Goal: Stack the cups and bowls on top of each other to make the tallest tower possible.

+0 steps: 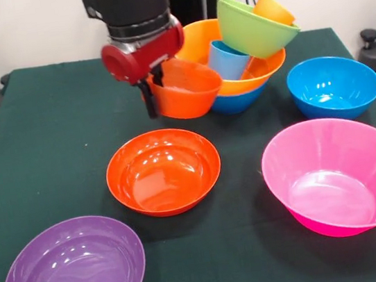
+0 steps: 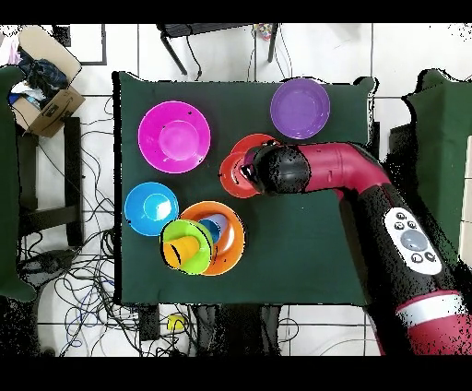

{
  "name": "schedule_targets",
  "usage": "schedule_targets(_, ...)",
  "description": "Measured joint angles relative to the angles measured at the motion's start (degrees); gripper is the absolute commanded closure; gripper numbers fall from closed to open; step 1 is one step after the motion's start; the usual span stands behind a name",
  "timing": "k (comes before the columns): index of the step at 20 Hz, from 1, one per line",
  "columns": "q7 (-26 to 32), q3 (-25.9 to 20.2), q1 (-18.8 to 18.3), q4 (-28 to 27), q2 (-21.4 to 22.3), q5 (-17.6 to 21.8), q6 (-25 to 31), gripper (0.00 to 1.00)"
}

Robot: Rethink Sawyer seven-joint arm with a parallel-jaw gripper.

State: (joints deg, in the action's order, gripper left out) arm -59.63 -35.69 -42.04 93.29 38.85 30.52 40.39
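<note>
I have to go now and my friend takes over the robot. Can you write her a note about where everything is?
Gripper: shut on the rim of a red-orange bowl, holding it up beside the tower.
Tower: a large orange bowl on a blue bowl, with a light blue cup inside and a lime green bowl tilted on top holding an orange cup.
On the table: another red-orange bowl, purple bowl, pink bowl, second blue bowl.
Left to do: add the held bowl, then those four.

Pink bowl, purple bowl, lime bowl (orange cup inside), dark green table.
</note>
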Motion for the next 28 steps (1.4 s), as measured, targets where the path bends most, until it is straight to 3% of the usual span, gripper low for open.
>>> schedule_targets(10,0.0,-0.85,-0.74,1.59,1.52,-0.2,2.05,1.0)
schedule_targets(18,0.0,-2.9,-2.47,6.13,3.41,-2.27,2.4,1.0)
schedule_targets(28,0.0,-3.92,-5.37,13.53,9.15,-5.97,8.2,1.0)
